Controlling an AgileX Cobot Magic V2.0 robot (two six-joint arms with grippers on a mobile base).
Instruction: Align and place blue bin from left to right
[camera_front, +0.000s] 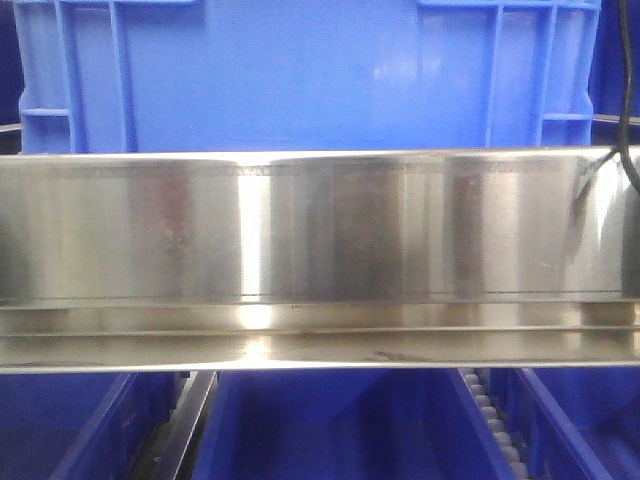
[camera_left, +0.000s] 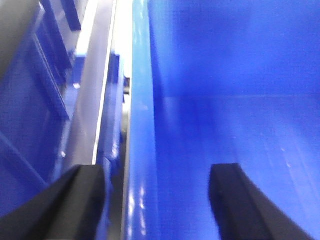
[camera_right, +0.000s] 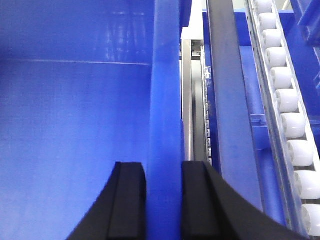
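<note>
The blue bin (camera_front: 300, 80) fills the top of the front view, its wide flat wall facing me with ribs near both corners. In the left wrist view my left gripper (camera_left: 157, 200) is open and straddles the bin's side rim (camera_left: 142, 125). One finger (camera_left: 80, 200) is outside the wall and the other hangs over the bin's inside, neither touching. In the right wrist view my right gripper (camera_right: 164, 200) is shut on the bin's opposite rim (camera_right: 165, 100), with a black pad pressed on each side of the wall.
A broad stainless steel rail (camera_front: 320, 230) crosses the front view below the bin. Darker blue crates (camera_front: 330, 430) lie beneath it. A track of white rollers (camera_right: 287, 100) runs beside the right rim. A black cable (camera_front: 625, 100) hangs at the far right.
</note>
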